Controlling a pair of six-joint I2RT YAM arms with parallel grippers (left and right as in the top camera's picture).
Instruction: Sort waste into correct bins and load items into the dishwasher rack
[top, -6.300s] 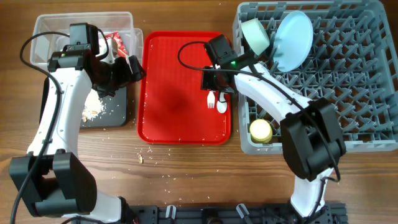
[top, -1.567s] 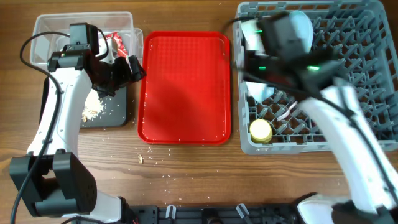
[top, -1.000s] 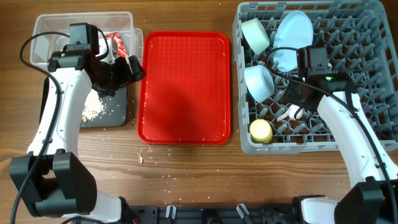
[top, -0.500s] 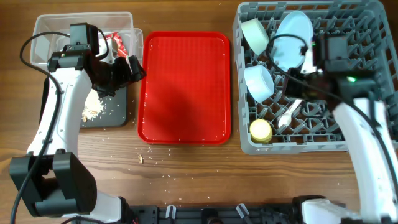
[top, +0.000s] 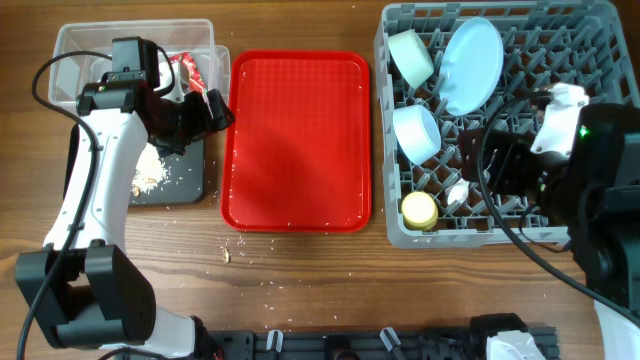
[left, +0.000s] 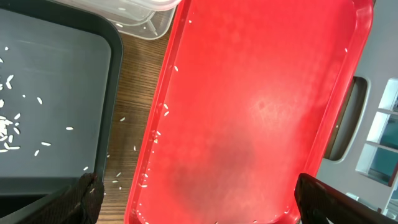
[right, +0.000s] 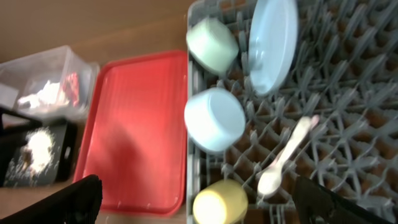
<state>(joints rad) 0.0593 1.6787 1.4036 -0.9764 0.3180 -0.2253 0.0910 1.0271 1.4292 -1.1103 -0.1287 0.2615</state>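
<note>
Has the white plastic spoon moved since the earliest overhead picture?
Yes. The spoon has left the red tray, gone rightward, and now lies in the grey rack beside the yellow cup.

White arm links (top: 95, 180), black joints (top: 130, 62), black cables (top: 38, 78)

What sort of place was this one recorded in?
Probably a staged dish-clearing station on a wooden table. What shows it: a grey dishwasher rack holding bowls and a plate, a red tray, and a clear tub and black tray serving as waste bins.
</note>
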